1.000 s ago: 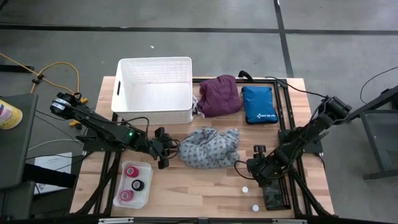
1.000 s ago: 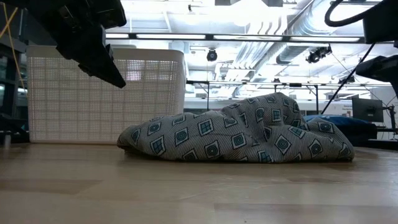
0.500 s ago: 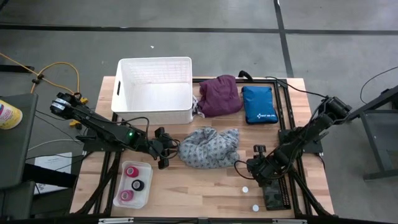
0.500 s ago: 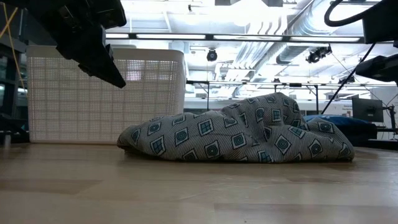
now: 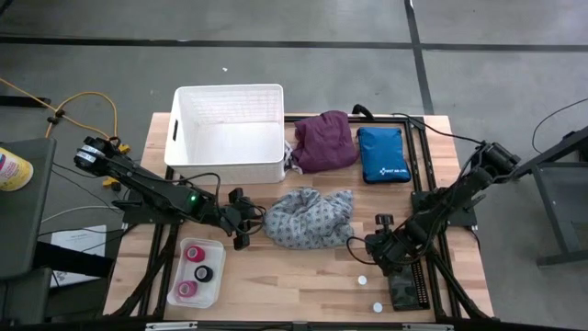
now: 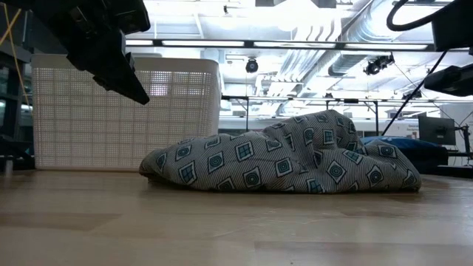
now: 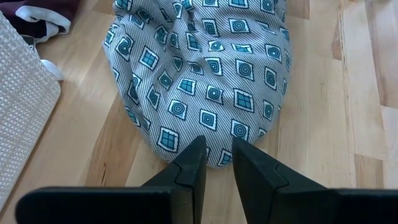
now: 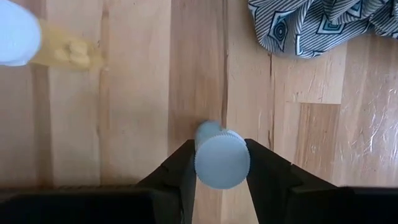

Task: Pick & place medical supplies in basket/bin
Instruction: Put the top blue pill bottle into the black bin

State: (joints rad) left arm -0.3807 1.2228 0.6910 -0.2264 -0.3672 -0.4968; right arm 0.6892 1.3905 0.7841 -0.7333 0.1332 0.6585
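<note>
Two grippers are at work. The right gripper pinches a white-capped vial on the table's near right, well apart from the white basket at the far left. Its round cap could squirt out of the narrow pinch on lifting. The left gripper, fingers nearly closed and holding nothing, hovers at the grey patterned cloth. White lettering on the blue pouch is too small to read.
</note>
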